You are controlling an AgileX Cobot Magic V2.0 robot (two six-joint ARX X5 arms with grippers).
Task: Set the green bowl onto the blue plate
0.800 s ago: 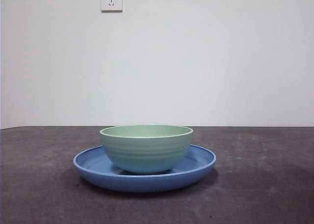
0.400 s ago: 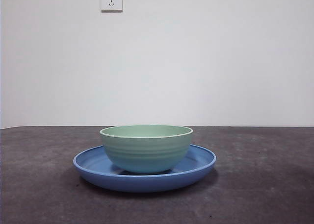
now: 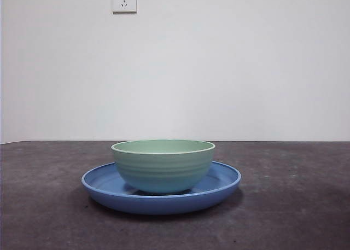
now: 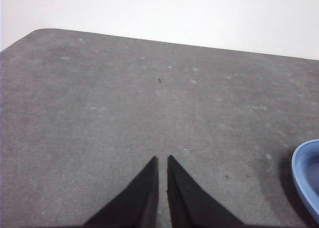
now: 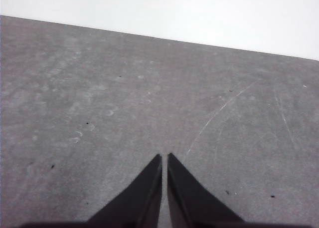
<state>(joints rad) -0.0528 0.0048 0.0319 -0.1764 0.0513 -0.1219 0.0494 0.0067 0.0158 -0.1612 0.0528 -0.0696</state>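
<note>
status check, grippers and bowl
Left gripper shut, empty. Right gripper shut, empty. Bowl upright on plate. Nothing in the way.

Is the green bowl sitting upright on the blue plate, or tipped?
Upright: the green bowl has a level rim and its base rests inside the blue plate. No gripper touches it.

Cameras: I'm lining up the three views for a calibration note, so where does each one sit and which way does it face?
Front view: low, at table height, looking level at the green bowl on the blue plate; no robot part shows.
Left wrist view: on the left arm, looking down over the table; the left gripper is shut.
Right wrist view: likewise; only the shut right gripper and table.
Shared: front and left wrist views both show the plate.
</note>
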